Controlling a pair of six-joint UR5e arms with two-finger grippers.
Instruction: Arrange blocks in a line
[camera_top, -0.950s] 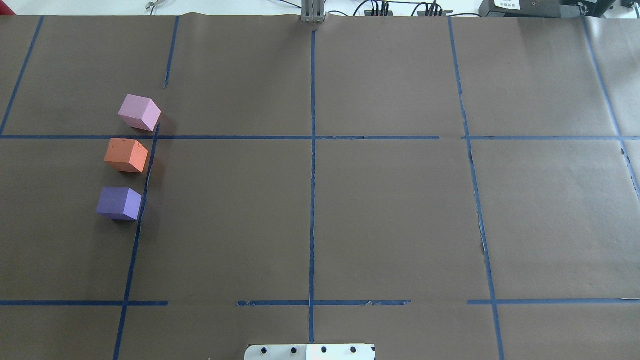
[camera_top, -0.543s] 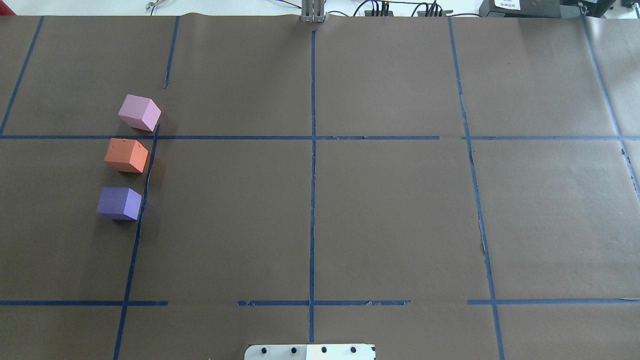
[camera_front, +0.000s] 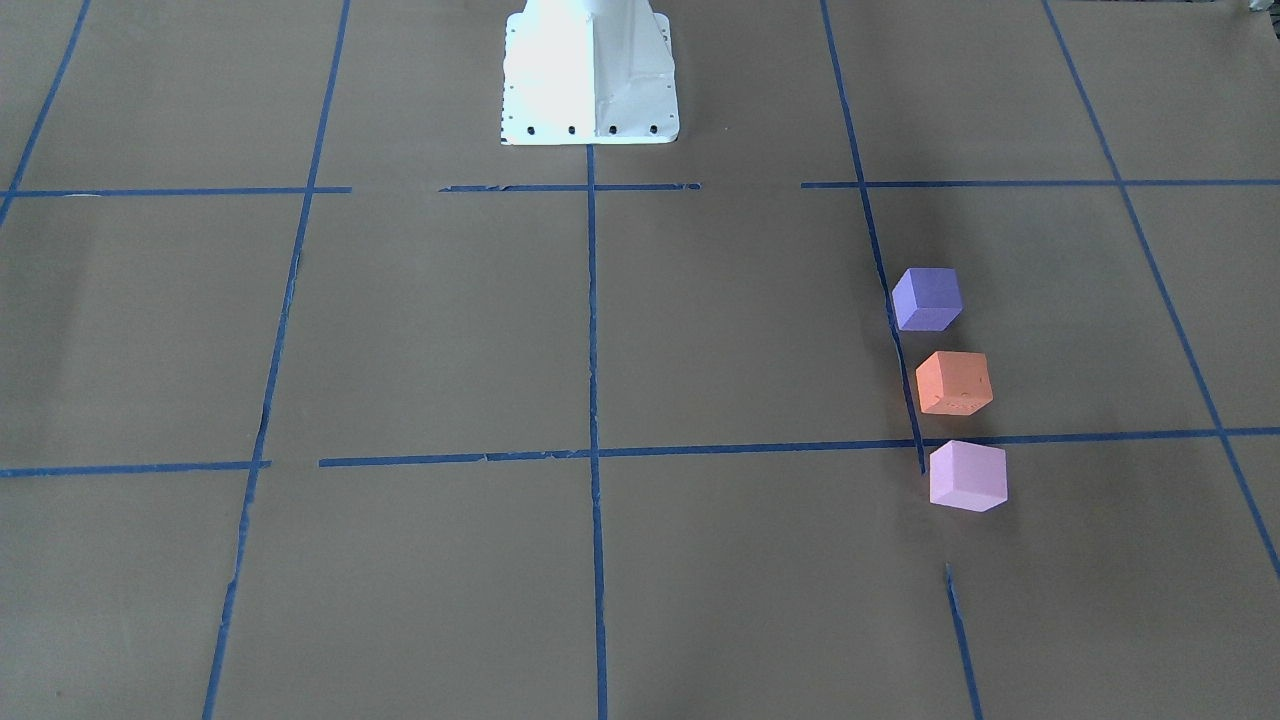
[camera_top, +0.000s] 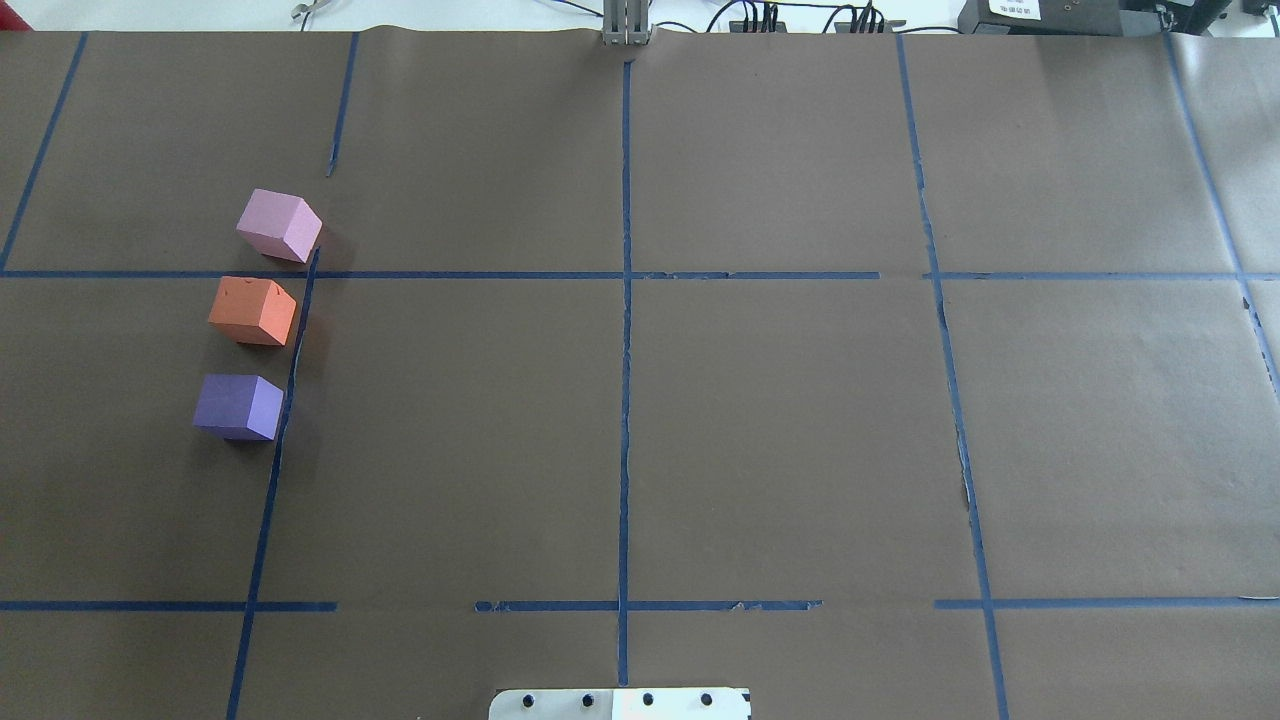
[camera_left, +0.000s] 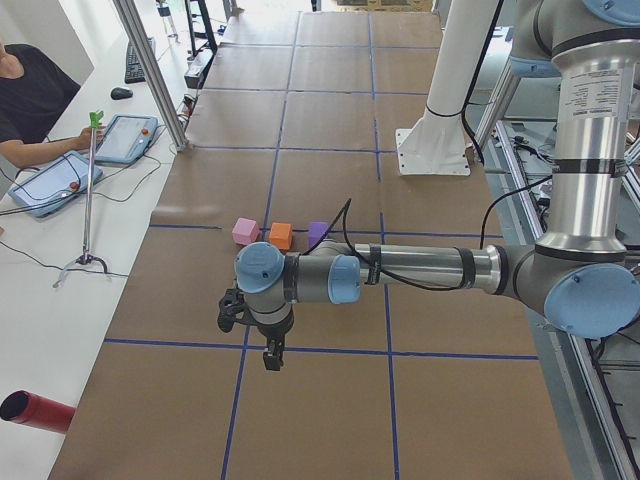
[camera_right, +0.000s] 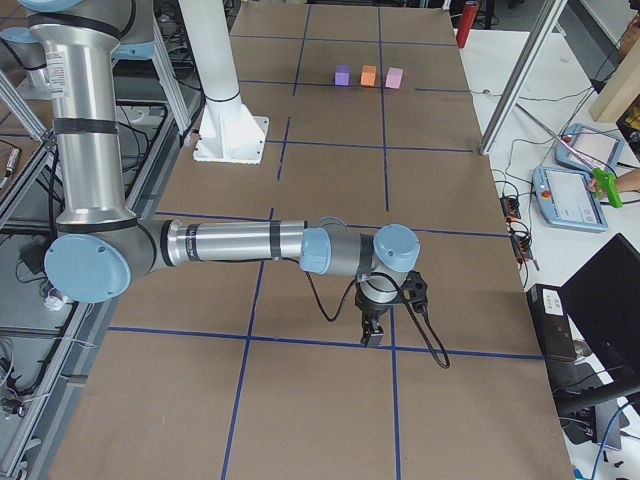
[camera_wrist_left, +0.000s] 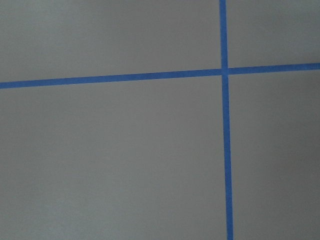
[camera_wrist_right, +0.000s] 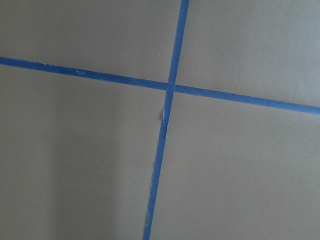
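Three blocks stand in a near-straight row along a blue tape line on the robot's left side of the table, with small gaps between them. The pale pink block (camera_top: 280, 226) is farthest from the robot, the orange block (camera_top: 253, 311) is in the middle, and the violet-blue purple block (camera_top: 239, 406) is nearest; they show as pink (camera_front: 967, 476), orange (camera_front: 954, 383) and purple (camera_front: 927, 299) in the front view. My left gripper (camera_left: 268, 355) hangs over bare table, away from the blocks. My right gripper (camera_right: 372, 335) hangs at the far opposite end. I cannot tell whether either is open or shut.
The table is covered in brown paper with a blue tape grid. The white robot base plate (camera_top: 620, 703) is at the near middle edge. A metal post (camera_left: 150, 70), tablets (camera_left: 122, 137) and an operator are beside the table; a red cylinder (camera_left: 35, 412) lies off its end.
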